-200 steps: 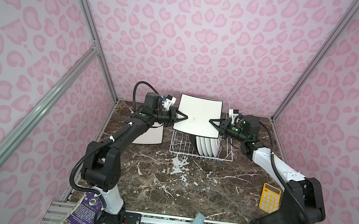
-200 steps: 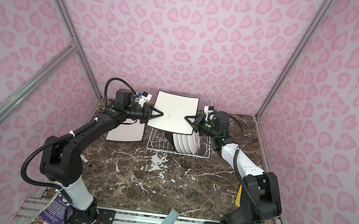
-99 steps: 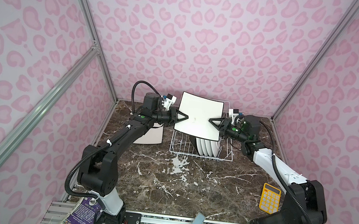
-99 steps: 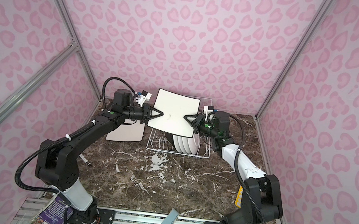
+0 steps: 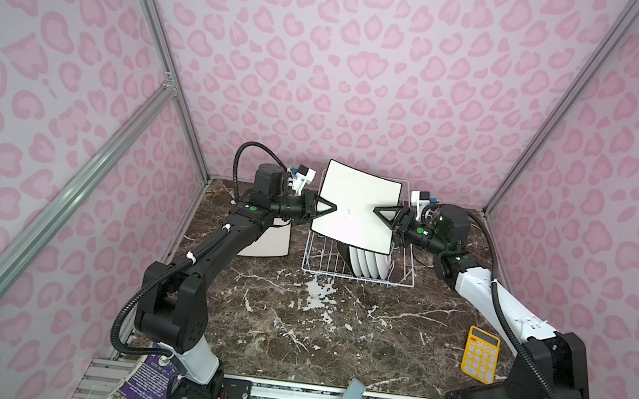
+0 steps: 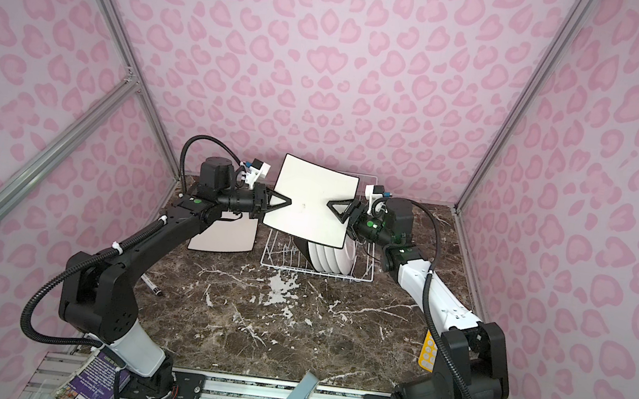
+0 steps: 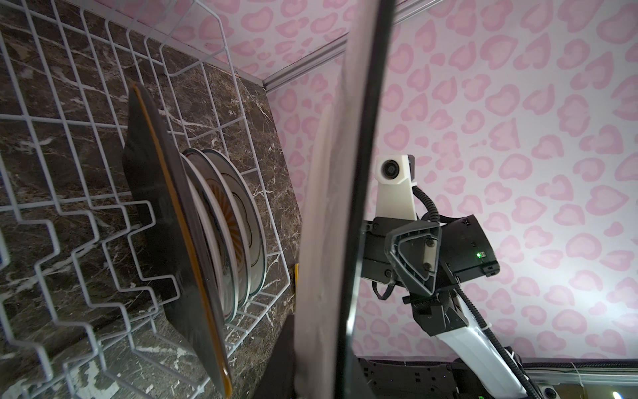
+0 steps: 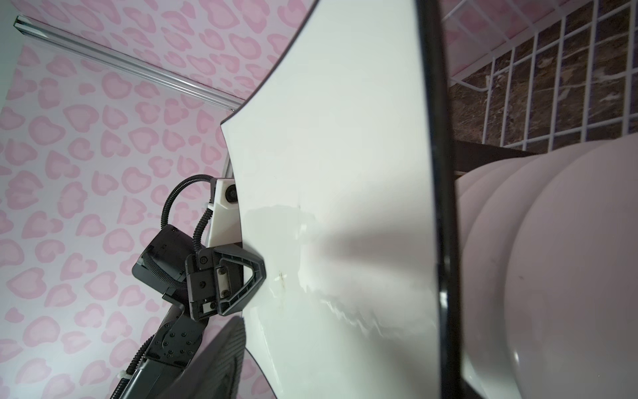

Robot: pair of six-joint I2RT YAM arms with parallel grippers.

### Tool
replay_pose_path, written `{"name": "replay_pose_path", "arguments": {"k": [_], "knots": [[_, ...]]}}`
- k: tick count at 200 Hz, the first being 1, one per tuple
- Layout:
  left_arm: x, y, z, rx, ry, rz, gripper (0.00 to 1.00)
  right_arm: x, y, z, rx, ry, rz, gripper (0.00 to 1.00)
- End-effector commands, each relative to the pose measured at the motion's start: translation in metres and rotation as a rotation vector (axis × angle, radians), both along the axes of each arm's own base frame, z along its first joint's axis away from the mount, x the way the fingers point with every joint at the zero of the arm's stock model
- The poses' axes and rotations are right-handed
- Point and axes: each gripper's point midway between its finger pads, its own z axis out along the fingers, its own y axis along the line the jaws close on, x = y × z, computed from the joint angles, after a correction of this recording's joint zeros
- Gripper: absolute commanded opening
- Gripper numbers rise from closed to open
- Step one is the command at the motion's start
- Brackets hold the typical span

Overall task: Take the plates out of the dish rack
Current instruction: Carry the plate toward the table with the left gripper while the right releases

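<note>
In both top views the left tool [image 5: 328, 210] is clamped on the cream plate [image 5: 356, 197], over the far rack [image 5: 321, 267]; the right tool [image 5: 380, 212] is at its right edge; left wrist view: that tool's finger [image 7: 414, 255] stands off the plate, jaws apart; right wrist view: round plates [image 8: 559, 276] in the rack.

In both top views the held square plate [image 5: 356, 207] covered the back of the dish rack [image 5: 358, 277], the tops of the round plates [image 5: 369, 261] and nearly all of the dark brown plate [image 7: 155, 224]. It also hid the rear finger of the left gripper [image 5: 333, 208] and of the right gripper [image 5: 377, 210]. The left arm lay over a corner of the second square plate [image 5: 268, 242], and the right arm hid part of the calculator [image 6: 428, 355] in the top right view only. In the left wrist view the held plate was only a blurred edge-on band, and the print on the round plates showed as slivers too thin to read.
</note>
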Motion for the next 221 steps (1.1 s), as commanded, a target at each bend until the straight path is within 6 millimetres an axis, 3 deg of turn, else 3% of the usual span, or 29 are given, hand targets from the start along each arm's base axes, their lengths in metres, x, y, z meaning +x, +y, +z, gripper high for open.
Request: {"name": "replay_pose_path", "arguments": {"k": [1, 18, 36, 69, 131, 158, 221], "knots": [[0.004, 0.001, 0.028, -0.027, -0.117, 0.021, 0.04, 0.001, 0.000, 0.012, -0.003, -0.069, 0.004, 0.70], [0.004, 0.002, 0.033, -0.032, -0.128, 0.023, 0.04, 0.002, -0.002, 0.009, -0.025, -0.063, -0.006, 0.72], [0.003, 0.005, 0.038, -0.032, -0.135, 0.030, 0.04, 0.002, -0.006, 0.006, -0.059, -0.058, -0.021, 0.85], [0.002, 0.013, 0.047, -0.002, -0.169, 0.043, 0.04, -0.002, -0.014, 0.006, -0.147, -0.087, -0.046, 0.99], [0.000, 0.029, 0.059, 0.037, -0.209, 0.083, 0.04, -0.015, -0.035, 0.016, -0.323, -0.225, -0.127, 0.99], [0.001, 0.038, 0.066, 0.050, -0.228, 0.101, 0.04, -0.028, -0.041, 0.025, -0.428, -0.365, -0.167, 0.99], [0.005, 0.066, 0.077, 0.124, -0.261, 0.165, 0.04, -0.069, -0.035, 0.045, -0.678, -0.722, -0.128, 0.99]]}}
